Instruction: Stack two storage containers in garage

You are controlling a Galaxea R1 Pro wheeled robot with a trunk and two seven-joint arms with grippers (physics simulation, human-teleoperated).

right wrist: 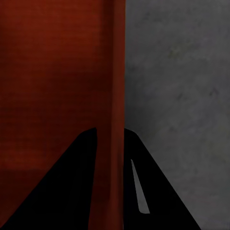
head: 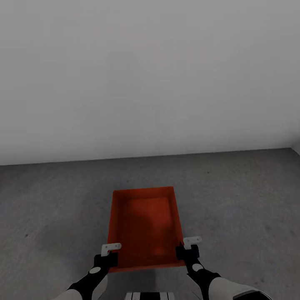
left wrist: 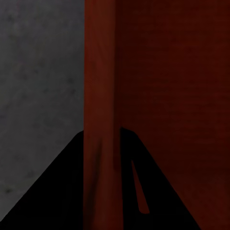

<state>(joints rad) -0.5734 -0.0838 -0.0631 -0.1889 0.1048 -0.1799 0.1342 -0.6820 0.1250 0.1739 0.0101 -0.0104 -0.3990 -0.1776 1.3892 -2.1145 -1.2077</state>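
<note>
The storage container (head: 146, 225) is an orange-red bin, and it sits in the middle of the head view, close in front of the robot. It is open on top and it looks empty inside. Grey concrete floor (head: 50, 208) is under it and on both sides, and a plain white wall (head: 150, 75) stands far behind it. So this looks like the garage. I cannot tell if the bin rests on the floor or hangs a little above it.

I see just this one bin here. My guess is that this bin has made the trip to the garage and is about to be set down, or has just been set down. The second bin has yet to go on top of it, so the stacking is left to do.

Now the fingers, from left to right. The left gripper (head: 110, 253) is at the near left corner of the bin. In the left wrist view its two dark fingers (left wrist: 62, 191) sit one on each side of the bin's thin left wall (left wrist: 100, 96), and they look pressed onto it.

The right gripper (head: 188, 248) is at the near right corner. In the right wrist view its fingers (right wrist: 62, 191) also sit on both sides of the bin's right wall (right wrist: 112, 96), clamped on it the same way. Grey floor shows just past each wall.

Both arms hold the bin together, one on each side.
</note>
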